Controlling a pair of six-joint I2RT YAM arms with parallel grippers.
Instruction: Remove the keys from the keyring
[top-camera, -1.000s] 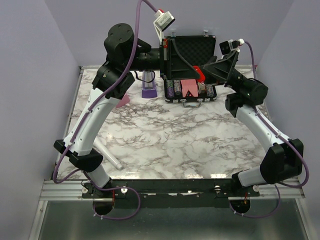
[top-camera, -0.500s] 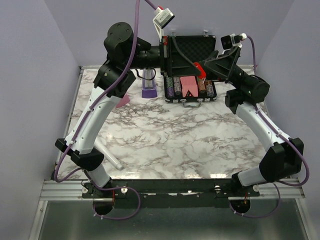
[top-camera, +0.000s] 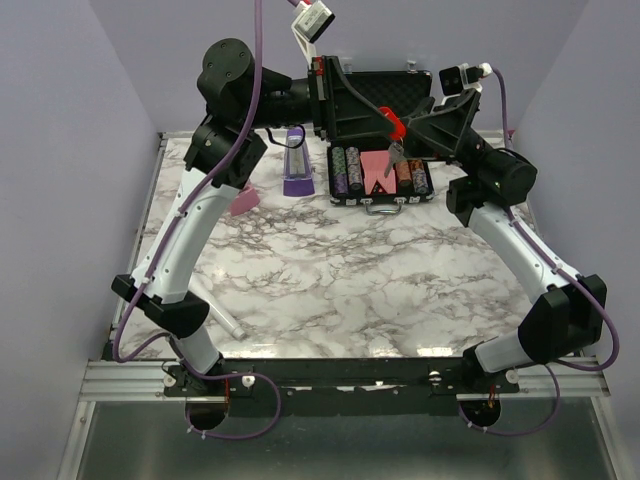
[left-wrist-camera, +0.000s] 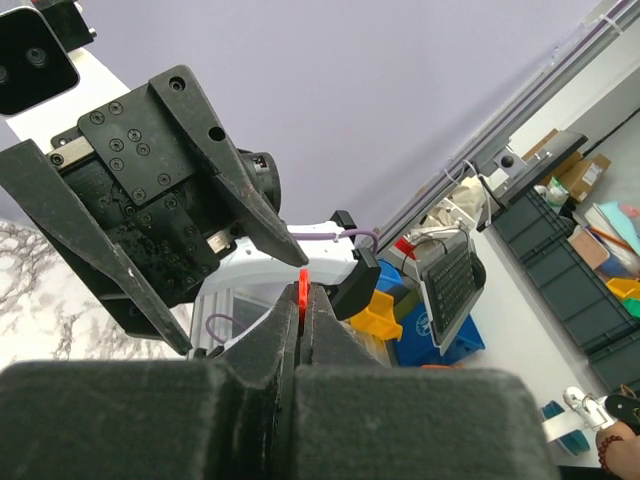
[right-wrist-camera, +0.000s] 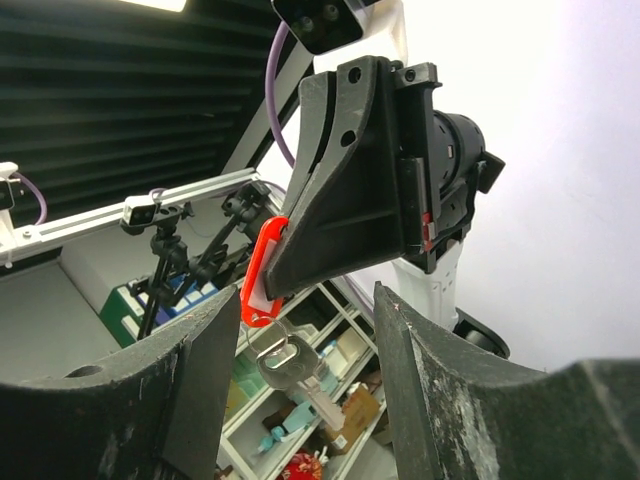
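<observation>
Left tool (left-wrist-camera: 303, 296) clenched on red keyring (right-wrist-camera: 262, 270), keys (right-wrist-camera: 292, 362) dangling, right tool (right-wrist-camera: 305, 325) released, jaws apart.

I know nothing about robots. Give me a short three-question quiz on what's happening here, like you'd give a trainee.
1. True or false: the left gripper is shut on the red plastic keyring tag.
2. Where are the silvery metal keys? A) hanging under the tag B) lying on the marble table C) inside the black case
3. Fill in: the right gripper has its jaws ____.
Key: 1 true; 2 A; 3 open.
</observation>
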